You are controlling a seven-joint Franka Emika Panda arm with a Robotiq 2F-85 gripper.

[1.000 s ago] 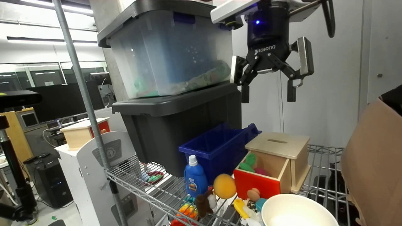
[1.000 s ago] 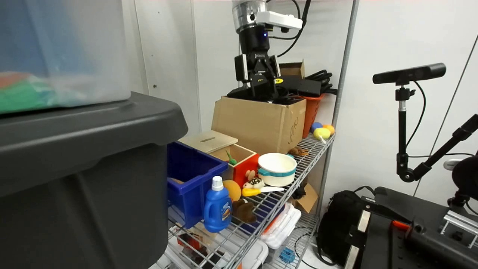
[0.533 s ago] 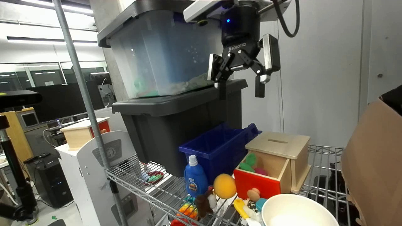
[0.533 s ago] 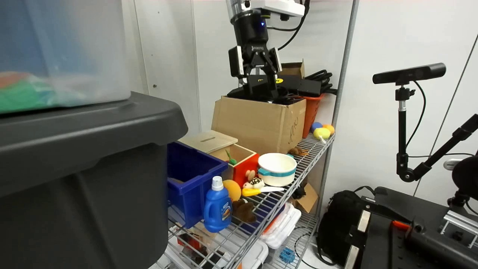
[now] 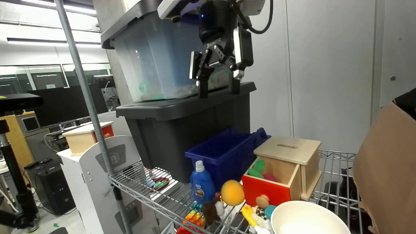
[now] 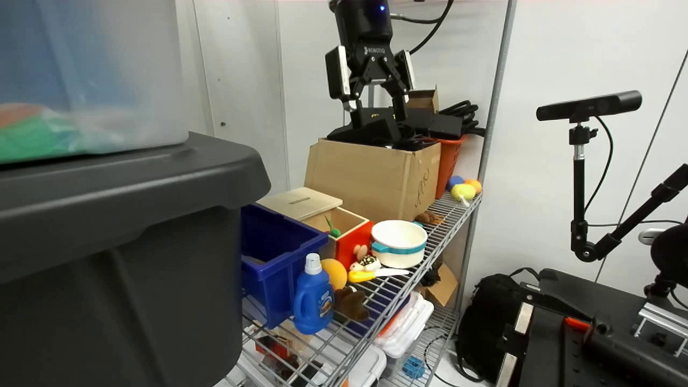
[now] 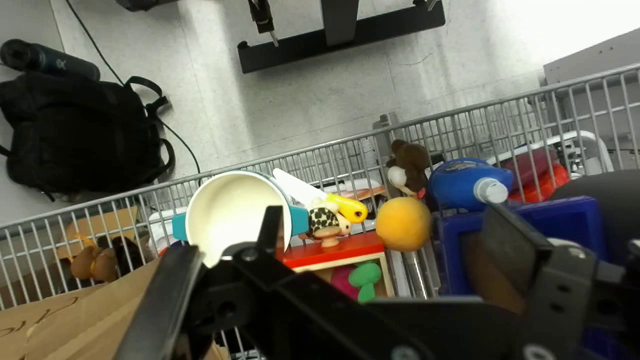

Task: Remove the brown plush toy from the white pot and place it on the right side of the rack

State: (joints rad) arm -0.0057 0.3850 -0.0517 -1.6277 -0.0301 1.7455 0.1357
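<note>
The orange-brown plush toy [image 6: 429,217] lies on the silver wire rack [image 6: 430,263], between the cardboard box and the white pot [image 6: 399,259]. It also shows at the left in the wrist view [image 7: 95,262]. The pot has teal handles; its visible inside is bare in the wrist view [image 7: 232,215] and an exterior view [image 5: 308,222]. My gripper [image 5: 219,87] is open and empty, high above the rack in front of the stacked bins; it also shows in an exterior view [image 6: 378,113]. In the wrist view its fingers [image 7: 395,235] stand wide apart.
A darker brown plush with white muzzle [image 7: 410,165], an orange ball [image 7: 404,223], a blue bottle [image 7: 467,184], a blue bin [image 5: 224,152] and a wooden box with an open red drawer [image 5: 266,188] stand on the rack. Grey bins [image 5: 185,136] and a cardboard box [image 6: 365,174] flank them.
In an exterior view my open gripper has moved left, from the grey wall to the stacked bins, and slightly up. The things on the rack have not moved.
</note>
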